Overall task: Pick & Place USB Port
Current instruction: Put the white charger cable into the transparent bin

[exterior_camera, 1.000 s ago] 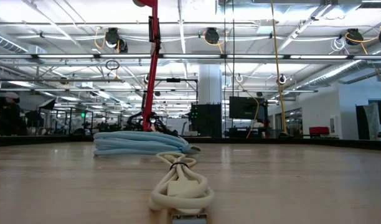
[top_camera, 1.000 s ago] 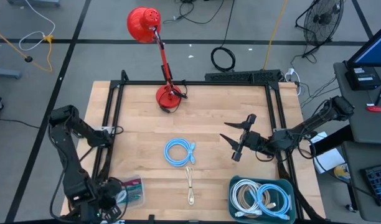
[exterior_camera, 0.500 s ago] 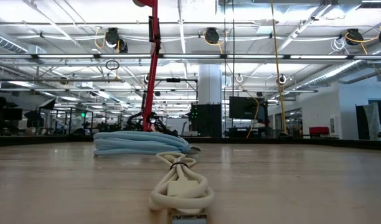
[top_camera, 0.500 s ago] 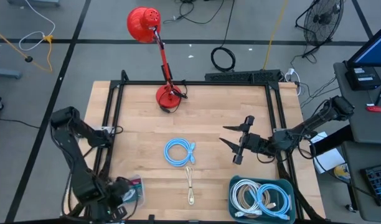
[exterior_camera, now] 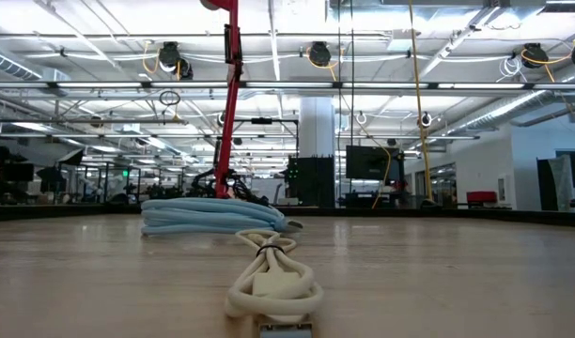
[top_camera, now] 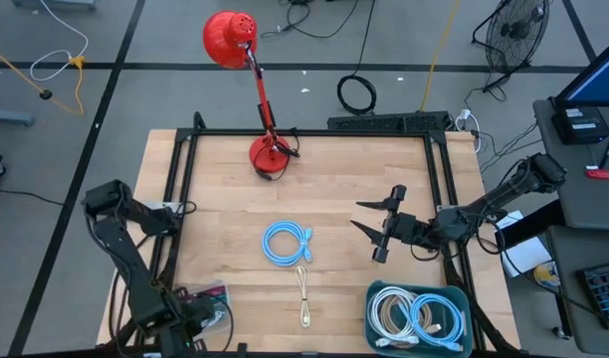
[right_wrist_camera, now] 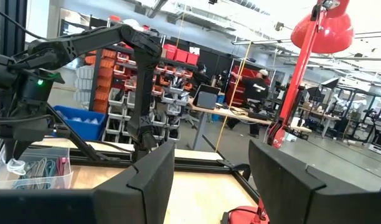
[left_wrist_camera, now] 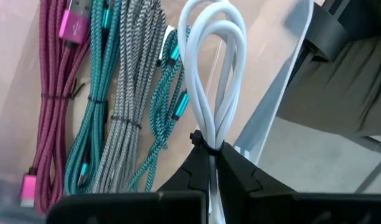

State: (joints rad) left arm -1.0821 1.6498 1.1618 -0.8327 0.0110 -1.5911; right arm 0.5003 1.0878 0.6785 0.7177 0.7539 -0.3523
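Observation:
My left gripper point(top_camera: 198, 320) is at the table's near left corner, over a clear bin point(top_camera: 217, 294) that holds pink, teal and grey braided cables point(left_wrist_camera: 109, 106). It is shut on a white cable bundle point(left_wrist_camera: 214, 68). A blue coiled cable point(top_camera: 287, 242) lies flat at mid-table, and a cream tied cable point(top_camera: 304, 296) lies nearer the front edge. My right gripper point(top_camera: 360, 214) hangs open above the table's right half with nothing between its fingers point(right_wrist_camera: 147, 180). Neither gripper shows in the low view. My left gripper pinches the white bundle between its two fingers at the waist, where a black tie point(left_wrist_camera: 199, 139) binds the strands. The fingers come from above, pointing down. The bundle's loops point(left_wrist_camera: 210, 37) reach beyond the fingertips, over the bin's near wall point(left_wrist_camera: 274, 99). I cannot tell whether they touch anything below.
A teal bin point(top_camera: 454, 298) with white and blue cables stands at the near right corner. A red desk lamp point(top_camera: 265, 154) stands at the far edge, its head beyond the table. A black frame point(top_camera: 180, 214) borders the wooden top. Bare wood lies around the two middle cables.
My left gripper, still shut on the white bundle, has shifted a little toward the table's right and down over the clear bin, while its wrist rolled.

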